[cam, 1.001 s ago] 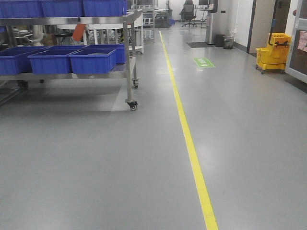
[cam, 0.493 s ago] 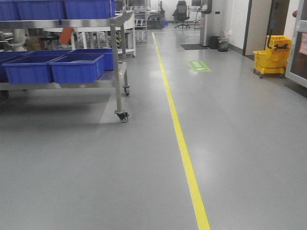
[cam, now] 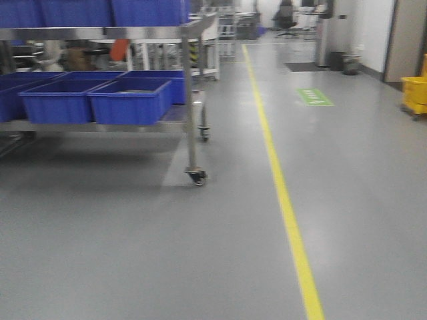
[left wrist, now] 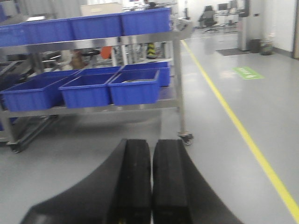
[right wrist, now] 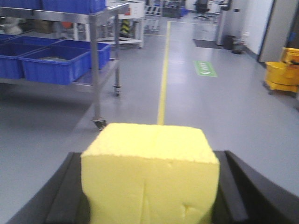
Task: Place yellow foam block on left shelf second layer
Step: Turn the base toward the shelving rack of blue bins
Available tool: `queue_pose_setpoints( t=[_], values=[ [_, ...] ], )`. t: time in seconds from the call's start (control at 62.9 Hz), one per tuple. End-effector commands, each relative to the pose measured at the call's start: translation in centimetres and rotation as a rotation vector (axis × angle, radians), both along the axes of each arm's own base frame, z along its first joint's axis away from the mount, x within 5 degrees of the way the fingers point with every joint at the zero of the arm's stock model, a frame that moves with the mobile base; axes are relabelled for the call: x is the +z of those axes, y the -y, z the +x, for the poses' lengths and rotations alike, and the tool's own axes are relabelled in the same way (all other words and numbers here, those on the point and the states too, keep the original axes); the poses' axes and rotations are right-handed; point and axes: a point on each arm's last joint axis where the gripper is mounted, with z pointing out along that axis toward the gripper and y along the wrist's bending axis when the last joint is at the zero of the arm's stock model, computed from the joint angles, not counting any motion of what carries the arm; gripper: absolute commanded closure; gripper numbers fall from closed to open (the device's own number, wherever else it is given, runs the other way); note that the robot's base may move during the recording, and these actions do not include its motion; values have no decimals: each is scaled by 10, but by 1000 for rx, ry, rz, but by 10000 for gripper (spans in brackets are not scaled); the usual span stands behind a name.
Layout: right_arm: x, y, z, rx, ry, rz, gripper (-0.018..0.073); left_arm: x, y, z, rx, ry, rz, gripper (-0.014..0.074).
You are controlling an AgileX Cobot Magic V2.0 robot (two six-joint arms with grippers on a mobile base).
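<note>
The yellow foam block (right wrist: 149, 172) fills the bottom of the right wrist view, and my right gripper (right wrist: 150, 161) is shut on it, a black finger against each side. In the left wrist view my left gripper (left wrist: 152, 149) is shut with nothing between its pads. A steel shelf on wheels (cam: 192, 100) stands ahead on the left, well short of both grippers. Blue bins (cam: 130, 100) sit on its lower layer and more blue bins (left wrist: 145, 21) on the layer above. Neither gripper shows in the front view.
A yellow floor line (cam: 283, 193) runs away down the grey floor to the right of the shelf's caster (cam: 197, 177). A green floor sign (cam: 313, 97), a yellow mop bucket (right wrist: 282, 72) and a trash can (cam: 350, 62) are at the right.
The front view has swung to the left over the last half second. The shelf and the yellow line now sit farther right in the frame, and the picture is blurred.
</note>
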Motion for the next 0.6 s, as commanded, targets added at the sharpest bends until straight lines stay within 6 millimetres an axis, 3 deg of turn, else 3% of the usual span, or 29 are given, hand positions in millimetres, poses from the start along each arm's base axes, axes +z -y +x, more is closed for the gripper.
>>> queue_pose_setpoints(
  t=[0.0,0.588],
  values=[
    [18,-1,-1,5,115,-11,132,-1,0,-1,1,75,-11,472],
    [18,-1,-1,5,115,-11,132,-1,0,-1,1,75,-11,472]
  ],
)
